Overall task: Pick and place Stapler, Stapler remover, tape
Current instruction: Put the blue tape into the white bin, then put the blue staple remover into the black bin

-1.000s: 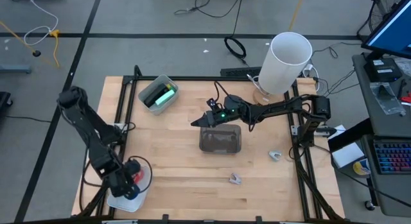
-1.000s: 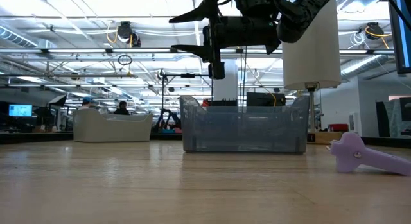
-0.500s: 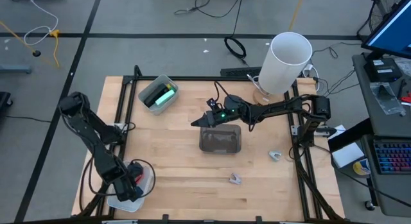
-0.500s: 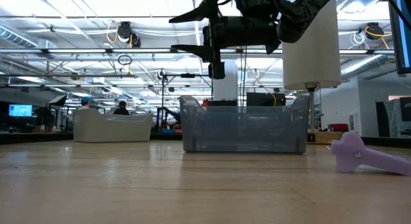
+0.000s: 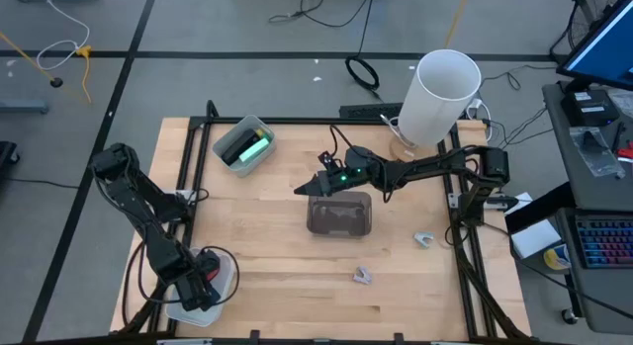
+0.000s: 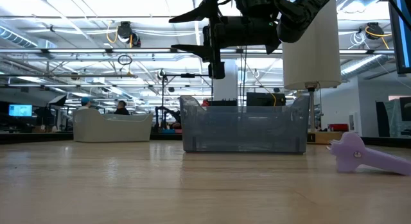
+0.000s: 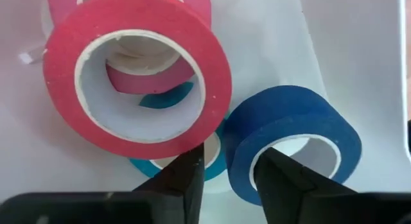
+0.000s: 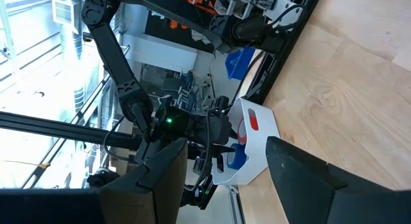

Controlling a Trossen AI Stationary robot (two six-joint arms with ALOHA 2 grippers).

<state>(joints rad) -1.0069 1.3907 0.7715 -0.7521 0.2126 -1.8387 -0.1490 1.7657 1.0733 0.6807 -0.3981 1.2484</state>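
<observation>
Wooden counter [image 5: 267, 236] corner: the left claw [image 7: 228, 176] is lowered, narrowly parted and empty, over the blue ring-shaped tape roll's [image 7: 295, 144] wall, seemingly just letting go of it.

A robotics lab or industrial test hall is shown. A wooden worktop [image 5: 297, 256] framed in black metal rails is set on a grey concrete floor [image 5: 247, 29] strewn with cables [image 5: 362, 72]. Beyond it a large open hall is seen — exposed ceiling trusses [image 6: 96, 54], strip lighting, further workstations and seated people [image 6: 121, 108]. A monitor [image 5: 603, 39] and keyboard [image 5: 603, 244] are placed beside the rig.
</observation>
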